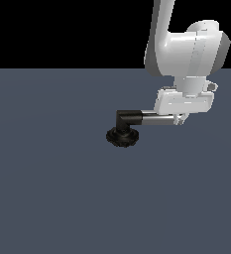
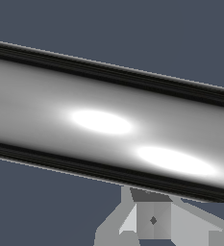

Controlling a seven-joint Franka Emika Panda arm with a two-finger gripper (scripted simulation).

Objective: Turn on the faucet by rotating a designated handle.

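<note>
The grey-blue tabletop (image 1: 52, 198) fills the lower part of the exterior view, under a black background. The white arm (image 1: 186, 47) comes down from the top edge on the exterior view's right, its thick last link bending toward the surface so that the wrist points straight down. Below it the hand (image 1: 180, 118) sits low over the tabletop, its white body level and broad, with the short fingertips reaching down at the outer end of the handle (image 1: 156, 119). The faucet (image 1: 124, 128) stands near the middle of the tabletop: a black ribbed round base rests on the surface, a black elbow post rises from it, and the chrome handle runs level from the elbow toward the exterior view's right, ending under the hand. In the wrist view the handle (image 2: 108, 125) spans the whole picture as a bright cylinder very close to the camera, with grey parts of the hand (image 2: 152, 221) showing past its edge. Whether the fingers are clenched on the bar or merely beside it, I cannot tell.
</note>
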